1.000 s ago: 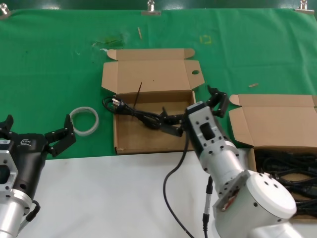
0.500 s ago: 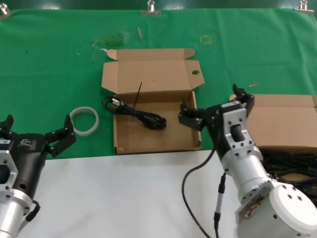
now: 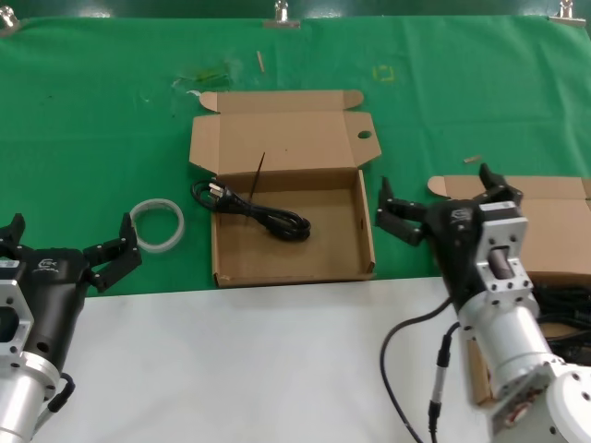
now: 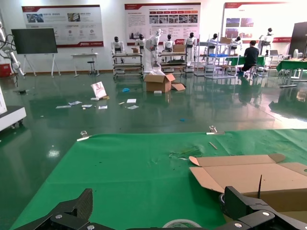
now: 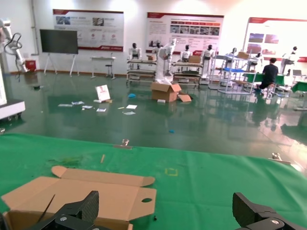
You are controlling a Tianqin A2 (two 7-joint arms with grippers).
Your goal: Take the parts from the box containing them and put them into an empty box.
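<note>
The empty box [image 3: 277, 138], with an oval hole [image 3: 364, 135] in its lid, sits mid-table and holds one black power cord [image 3: 259, 214]. Its lid [image 5: 96, 194] also shows in the right wrist view. The box containing the parts [image 3: 554, 226] lies at the right edge, with dark cords [image 3: 565, 318] showing behind my right arm. My right gripper [image 3: 436, 189] hangs open and empty between the two boxes. At the near left my left gripper [image 3: 72, 231] is parked, open and empty, beside a white ring of tubing [image 3: 157, 224].
A green cloth [image 3: 92, 111] covers the far part of the table, and a white surface [image 3: 231, 369] runs along the front. A thin black strip [image 3: 259, 171] leans on the centre box's lid. Small scraps [image 3: 259, 61] lie near the far edge.
My right gripper has let go of the cord, which now lies in the centre box. The gripper has moved right, out of that box, to the gap beside the right box.
</note>
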